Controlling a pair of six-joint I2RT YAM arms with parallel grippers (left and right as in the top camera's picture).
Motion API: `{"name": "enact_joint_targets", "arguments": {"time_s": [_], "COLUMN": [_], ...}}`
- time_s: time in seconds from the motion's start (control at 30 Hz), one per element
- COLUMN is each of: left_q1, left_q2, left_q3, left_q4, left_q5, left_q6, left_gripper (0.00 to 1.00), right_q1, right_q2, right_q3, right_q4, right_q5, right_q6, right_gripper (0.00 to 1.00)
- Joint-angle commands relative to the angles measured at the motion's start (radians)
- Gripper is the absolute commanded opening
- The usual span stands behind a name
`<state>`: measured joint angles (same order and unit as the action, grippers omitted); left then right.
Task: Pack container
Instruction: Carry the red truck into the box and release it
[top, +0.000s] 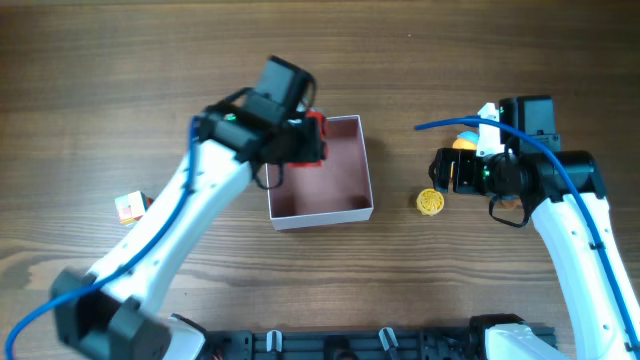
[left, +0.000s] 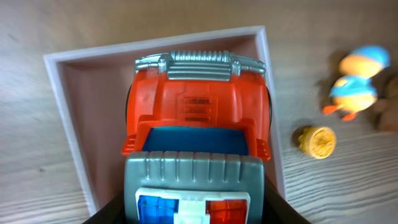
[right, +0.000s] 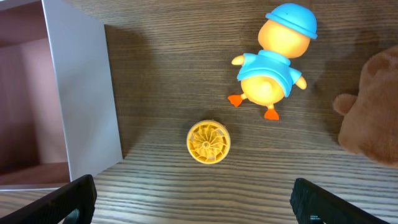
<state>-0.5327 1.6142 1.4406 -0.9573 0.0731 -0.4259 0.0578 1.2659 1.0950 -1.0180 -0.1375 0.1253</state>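
The left gripper (top: 303, 141) is clamped on a red toy truck (left: 198, 106) over the container (top: 325, 213), which sits mid-desk (top: 100, 80). To its right lie a yellow disc (right: 209, 142) and a duck toy (right: 273, 59), below the right gripper (right: 194, 202), whose fingers are spread wide apart.

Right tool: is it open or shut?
Open. The right tool shows its fingers far apart at the wrist view's bottom corners, holding nothing.
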Motion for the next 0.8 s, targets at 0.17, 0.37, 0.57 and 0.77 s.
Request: {"name": "enact_joint_targets", "arguments": {"time_s": [0.17, 0.37, 0.57, 0.77], "left_q1": [0.045, 0.094, 0.093, 0.066], "left_q2": [0.294, 0.294, 0.294, 0.259], "left_q3": [-0.003, -0.003, -0.002, 0.051], "left_q4": [0.000, -0.016, -0.003, -0.034], "left_q5": [-0.127, -0.154, -0.153, -0.154], "left_q6": [-0.054, -0.053, -0.053, -0.023], "left_gripper": [0.06, 0.40, 0.76, 0.69], "right_q1": [-0.003, -0.003, -0.003, -0.003], "right_q2": [0.005, 0.005, 0.005, 0.005], "right_q3": [0.025, 0.025, 0.025, 0.025], "right_q4": [-0.008, -0.011, -0.012, -0.010], "right_q5": [0.008, 0.008, 0.008, 0.009], "right_q6": [-0.018, -0.018, -0.018, -0.018], "right_gripper": [1.00, 1.00, 1.00, 1.00]}}
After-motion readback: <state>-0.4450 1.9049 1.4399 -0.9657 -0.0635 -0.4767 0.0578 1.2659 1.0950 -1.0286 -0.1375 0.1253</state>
